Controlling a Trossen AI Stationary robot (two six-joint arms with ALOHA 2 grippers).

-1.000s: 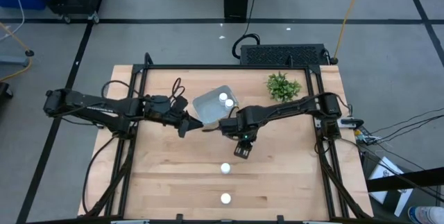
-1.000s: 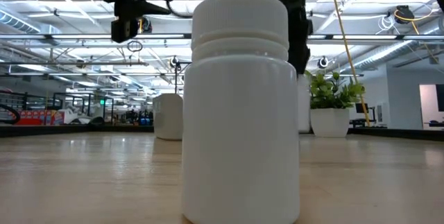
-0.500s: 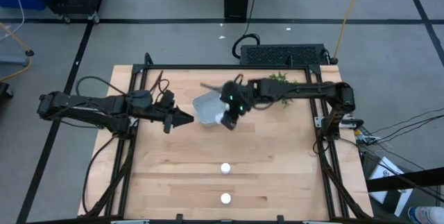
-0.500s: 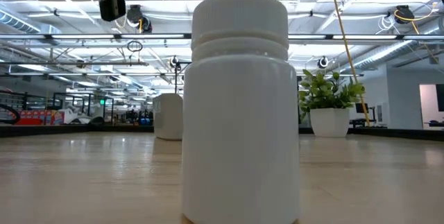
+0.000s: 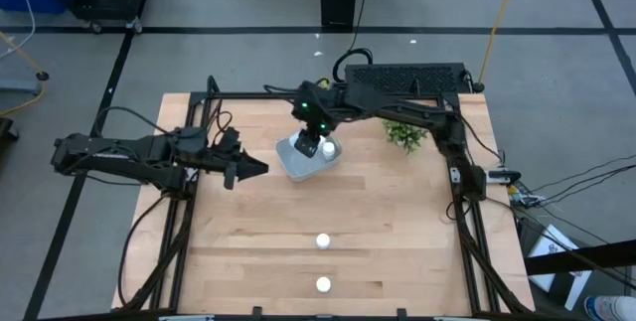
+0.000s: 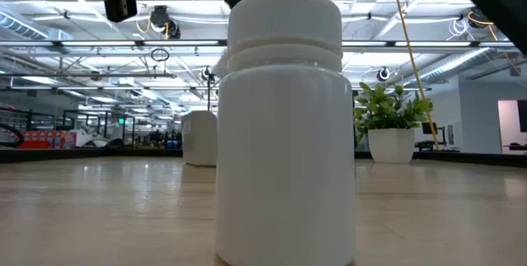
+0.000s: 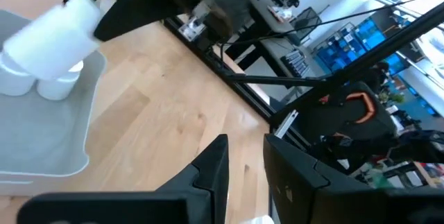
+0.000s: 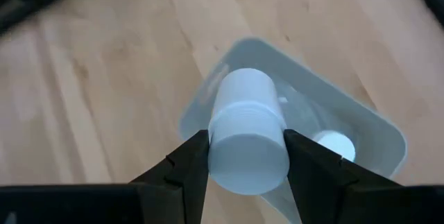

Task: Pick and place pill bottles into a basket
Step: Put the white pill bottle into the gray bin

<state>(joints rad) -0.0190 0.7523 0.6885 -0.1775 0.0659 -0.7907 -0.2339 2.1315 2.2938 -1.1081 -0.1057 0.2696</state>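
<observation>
White pill bottle (image 8: 248, 132) pinched between right gripper (image 5: 320, 142) fingers (image 8: 186, 167), held above the pale blue-grey basket (image 5: 298, 162) near table's far middle. 2 more bottles (image 7: 38, 82) stand inside the basket, touching each other. 2 other bottles (image 5: 322, 241) on wood table (image 5: 397, 232), well apart from the basket, toward near edge; nearest one (image 6: 284, 126) fills low view. Left gripper (image 5: 260, 168) just left of basket, jaws slightly apart, holding nothing. Small green plant (image 5: 405, 134) right of basket.
</observation>
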